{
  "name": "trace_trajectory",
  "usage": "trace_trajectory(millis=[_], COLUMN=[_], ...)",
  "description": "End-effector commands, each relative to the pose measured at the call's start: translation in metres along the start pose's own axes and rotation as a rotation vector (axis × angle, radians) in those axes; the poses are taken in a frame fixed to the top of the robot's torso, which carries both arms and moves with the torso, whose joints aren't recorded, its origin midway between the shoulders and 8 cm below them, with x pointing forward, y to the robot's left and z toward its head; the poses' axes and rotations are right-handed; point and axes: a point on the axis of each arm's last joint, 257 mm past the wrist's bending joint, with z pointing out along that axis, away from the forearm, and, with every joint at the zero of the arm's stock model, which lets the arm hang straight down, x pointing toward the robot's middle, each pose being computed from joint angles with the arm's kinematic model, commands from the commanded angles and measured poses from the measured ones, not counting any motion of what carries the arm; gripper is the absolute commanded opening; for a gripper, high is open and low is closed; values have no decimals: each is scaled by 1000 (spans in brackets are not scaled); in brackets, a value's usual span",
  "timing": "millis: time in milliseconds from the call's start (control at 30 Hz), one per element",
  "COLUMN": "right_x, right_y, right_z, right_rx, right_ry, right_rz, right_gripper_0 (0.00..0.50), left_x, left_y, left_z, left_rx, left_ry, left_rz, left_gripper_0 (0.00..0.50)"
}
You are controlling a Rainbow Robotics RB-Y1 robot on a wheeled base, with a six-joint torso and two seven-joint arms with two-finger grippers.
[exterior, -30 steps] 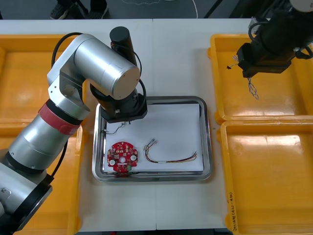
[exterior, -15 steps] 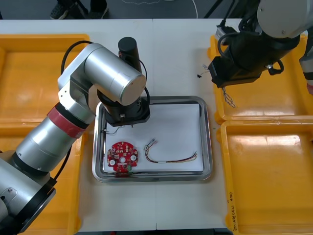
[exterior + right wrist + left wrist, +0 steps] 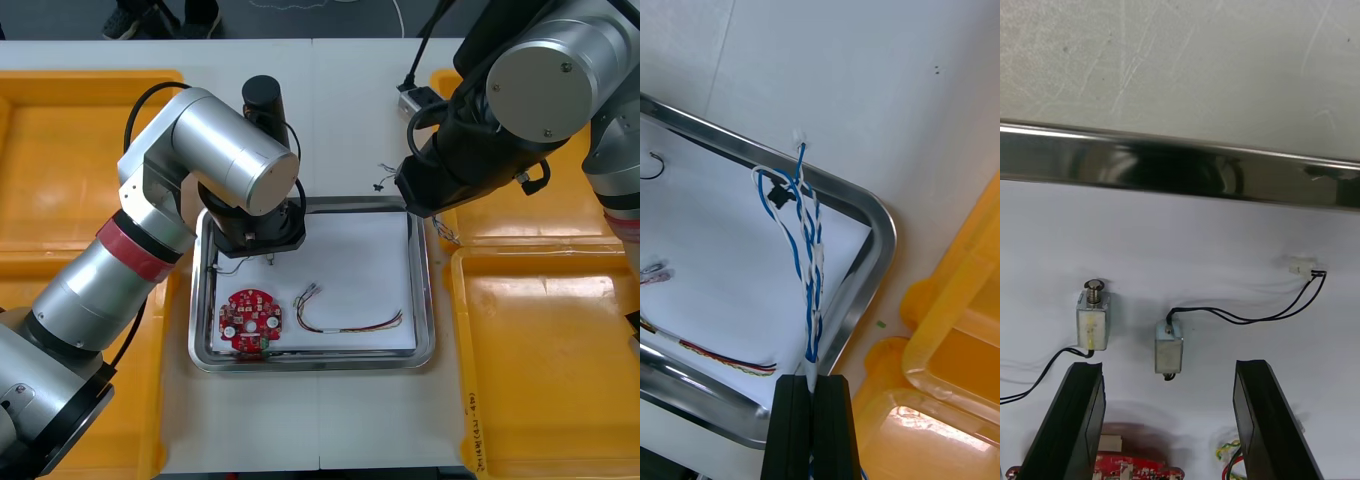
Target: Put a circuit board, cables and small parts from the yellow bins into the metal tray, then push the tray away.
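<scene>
light table (image 3: 350, 120) carrying yellow bins (image 3: 545, 330) at both sides, metal tray (image 3: 424, 290) lying btwn them (white inside). right gripper (image 3: 812, 379) hovering over tray's far right corner, fingers clamping on twisted blue and white cable (image 3: 809, 247), its free end hanging above rim. left gripper (image 3: 1169, 366) hanging low over tray's far left part, fingers standing apart, gripping nothing. two small metal parts (image 3: 1093, 319) w/ black leads lying on white liner by its fingertips. circuit board (image 3: 251, 321) lying in tray's near left, red and yellow cable (image 3: 350, 325) resting just beside it.

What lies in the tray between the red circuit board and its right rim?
The red and yellow cable, seen in the front view.
</scene>
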Motion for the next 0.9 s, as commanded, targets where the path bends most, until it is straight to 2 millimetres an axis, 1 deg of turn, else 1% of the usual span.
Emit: trace_trajectory(millis=[33, 67, 133, 167, 233, 300, 467, 533, 567, 633, 733, 767, 900], right_x=[2, 1, 0, -1, -2, -1, 6, 5, 6, 5, 2, 2, -6], right_y=[34, 35, 43, 44, 48, 51, 59, 64, 65, 67, 71, 72, 79], right_z=[3, 4, 7, 8, 11, 14, 23, 27, 28, 32, 40, 42, 54], right_rx=[-35, -34, -32, -27, -12, -2, 15, 18, 19, 35, 54, 56, 58], right_ry=[-11, -11, -17, -18, -23, -19, 5, -3, -3, -7, -16, -19, -39], right_rz=[-101, -106, -154, -170, -234, -282, -428, -505, -525, -601, -684, -695, -767], right_gripper_0=[0, 0, 0, 0, 0, 0, 0, 0, 0, 0, 0, 0, 0], left_x=[-30, -31, -36, -37, -41, -43, -58, -65, -66, -72, -79, -79, -87], left_y=[-5, -4, 5, 7, 16, 21, 28, 32, 32, 36, 44, 46, 71], left_z=[-47, -50, -64, -66, -81, -90, -117, -132, -135, -148, -161, -162, -169], left_rx=[32, 31, 28, 25, 24, 26, 58, 79, 84, 103, 125, 127, 100], left_ry=[-95, -99, -122, -126, -149, -157, -227, -266, -274, -303, -320, -320, -326], left_rz=[70, 70, 74, 75, 73, 68, 66, 61, 62, 57, 40, 38, 26], left_gripper_0=[500, 500, 500, 500, 500, 500, 500, 500, 500, 500, 500, 500, 500])
